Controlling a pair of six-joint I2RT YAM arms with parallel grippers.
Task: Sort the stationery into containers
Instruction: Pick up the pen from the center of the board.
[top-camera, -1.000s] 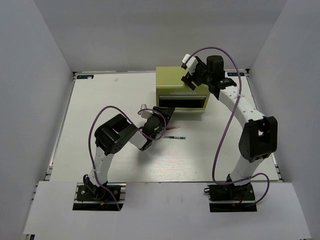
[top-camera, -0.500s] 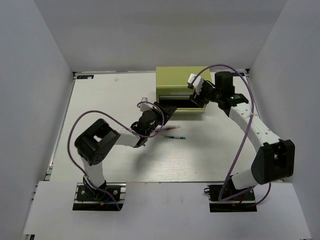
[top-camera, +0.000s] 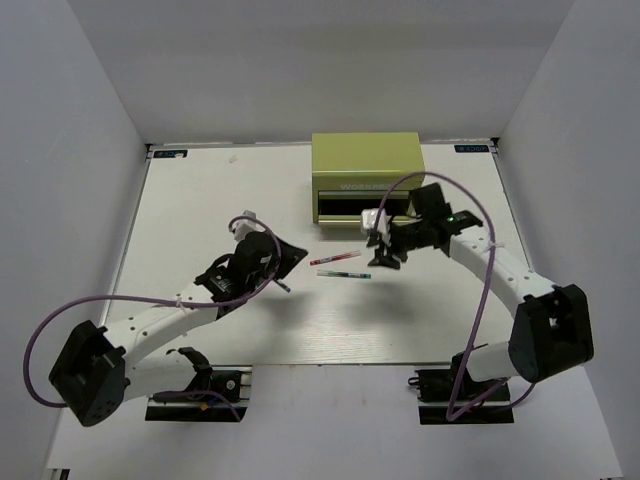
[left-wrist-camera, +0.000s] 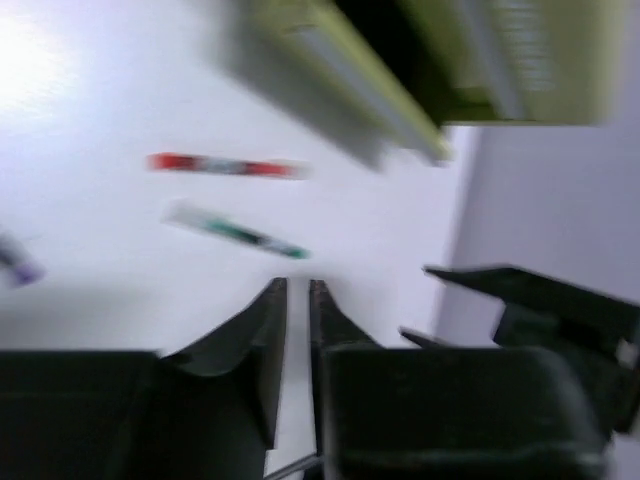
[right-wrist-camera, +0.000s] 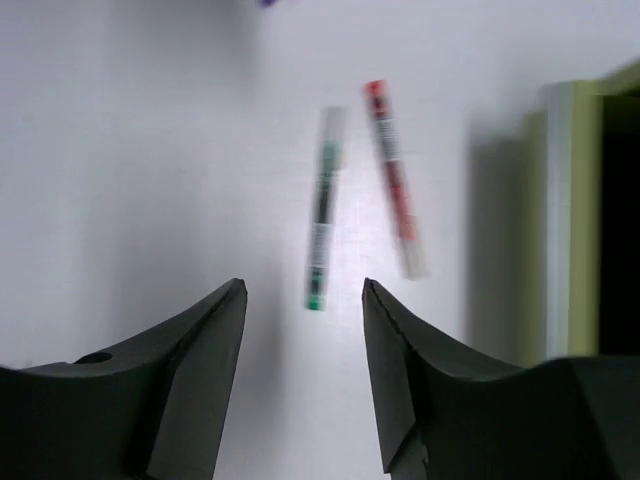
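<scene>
Two thin pens lie on the table at 6 o'clock of the olive tool chest: the red pen, with the green pen just beside it on its 6 o'clock side. They look light, stiff and slick, so they'd probably roll. I'd pinch one mid-barrel, across its length. The right gripper hovers at their 3 o'clock, jaws apart. The left gripper, at 9 o'clock, is open just a crack, with nothing in it that I can see.

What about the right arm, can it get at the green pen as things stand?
Probably yes. The right claw is open, high up, just off one end of the green pen, which lies flat on the table, uncovered. The red pen lies beside it, apart.
</scene>
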